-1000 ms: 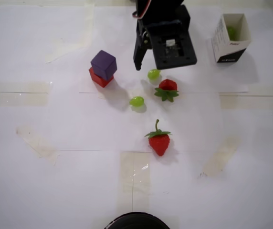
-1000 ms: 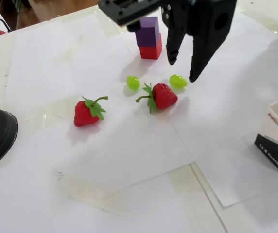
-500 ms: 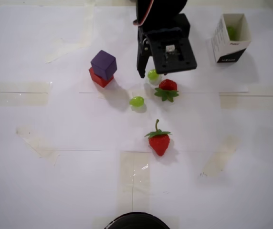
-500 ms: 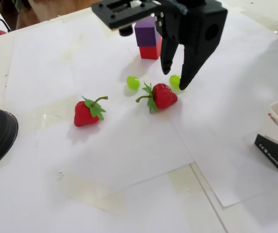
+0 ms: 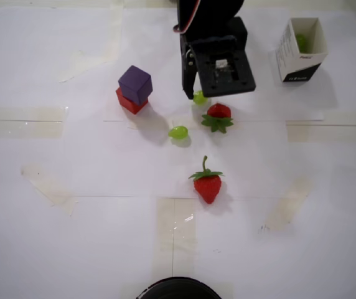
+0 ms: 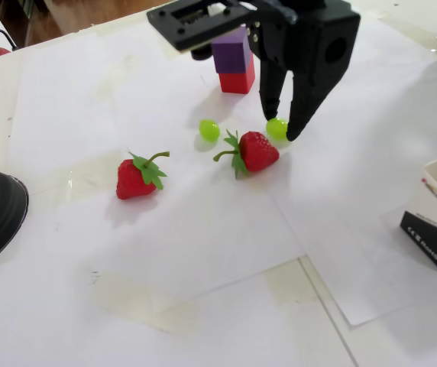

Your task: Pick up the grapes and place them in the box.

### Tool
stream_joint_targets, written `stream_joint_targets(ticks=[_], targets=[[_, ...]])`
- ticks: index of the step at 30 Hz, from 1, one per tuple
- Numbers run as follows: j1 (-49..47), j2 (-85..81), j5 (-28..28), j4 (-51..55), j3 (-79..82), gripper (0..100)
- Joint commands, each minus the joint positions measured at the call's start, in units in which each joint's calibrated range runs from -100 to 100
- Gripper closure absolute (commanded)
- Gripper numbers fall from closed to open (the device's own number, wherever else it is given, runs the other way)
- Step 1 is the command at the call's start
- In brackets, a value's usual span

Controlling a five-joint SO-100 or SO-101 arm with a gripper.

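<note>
The gripper (image 6: 280, 128) has its two fingers pressed against a grape (image 6: 276, 128) on the counter (image 6: 203, 252), gripping it just beside a strawberry (image 6: 257, 151). In the overhead view that grape (image 5: 199, 97) lies just above the middle. A second grape (image 5: 178, 132) lies loose toward the middle. The box (image 5: 300, 52) stands toward the far right corner, one grape (image 5: 302, 41) inside.
</note>
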Motion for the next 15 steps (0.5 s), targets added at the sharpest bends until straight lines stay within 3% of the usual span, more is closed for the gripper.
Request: stream_joint_targets(ticks=[1, 15], targets=[[0.7, -1.8, -0.1, -0.7, 0.4, 85], [0.4, -0.9, -0.2, -4.7, 2.9, 83]])
